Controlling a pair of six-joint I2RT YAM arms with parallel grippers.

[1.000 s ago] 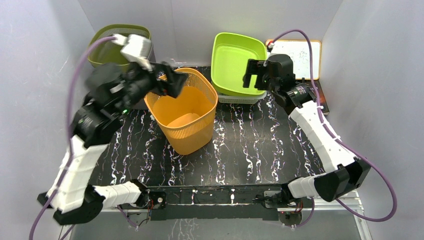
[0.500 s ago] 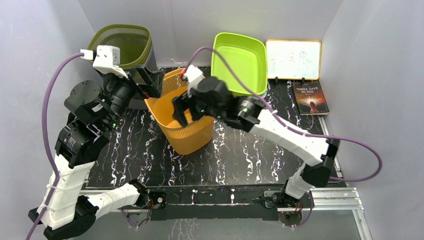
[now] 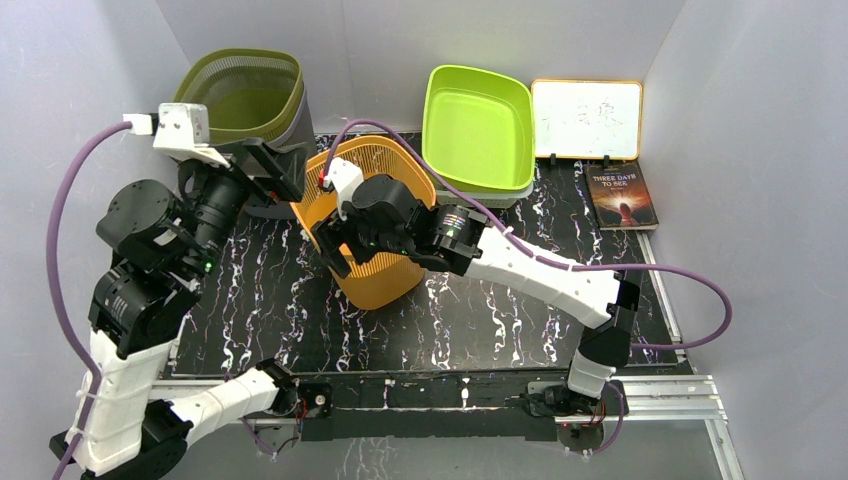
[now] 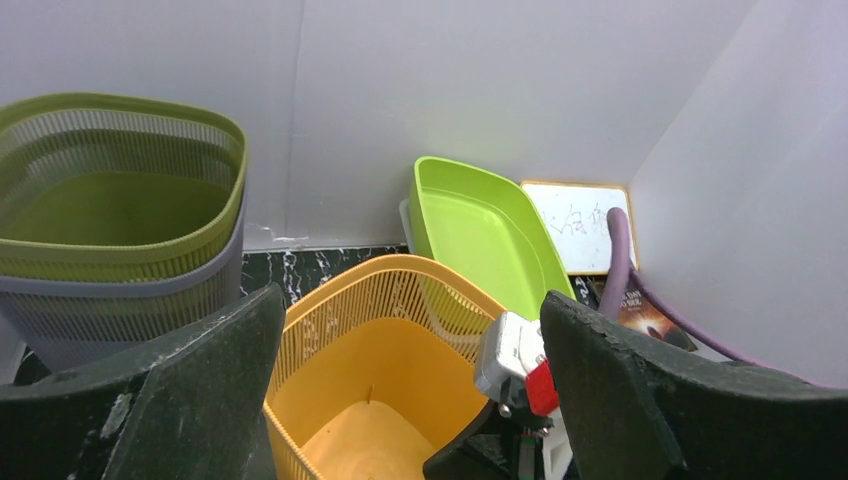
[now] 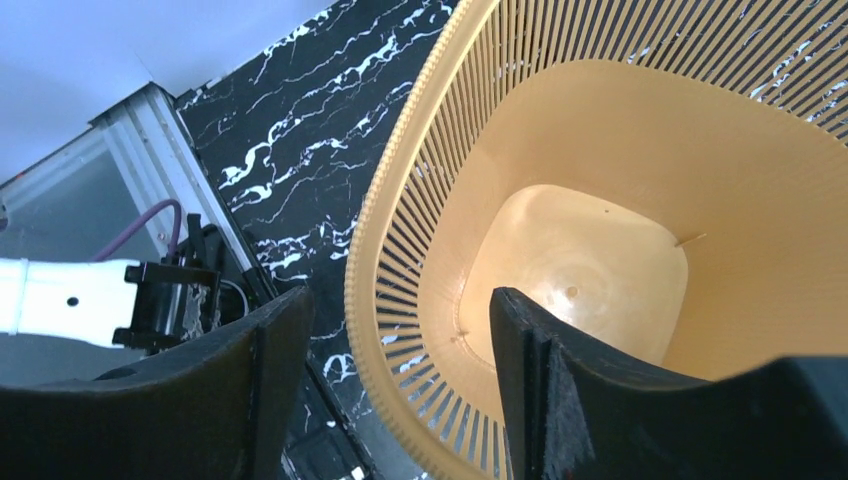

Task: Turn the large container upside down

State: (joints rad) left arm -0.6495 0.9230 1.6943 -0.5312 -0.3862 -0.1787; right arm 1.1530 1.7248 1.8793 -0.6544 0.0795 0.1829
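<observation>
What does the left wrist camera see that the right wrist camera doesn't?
Only the left wrist view shows the green basket, the lime tub and the whiteboard. Only the right wrist view shows the metal rail at the table's edge. Both show the orange basket, upright with nothing inside, and some of the black marbled table.

My right gripper [image 3: 345,245], a second ago back by the lime-green plastic tub [image 3: 475,110], now straddles the left-hand rim of the orange slotted plastic basket [image 3: 385,285], jaws narrowing; my left gripper [image 3: 262,178] has drawn back off that rim.
</observation>
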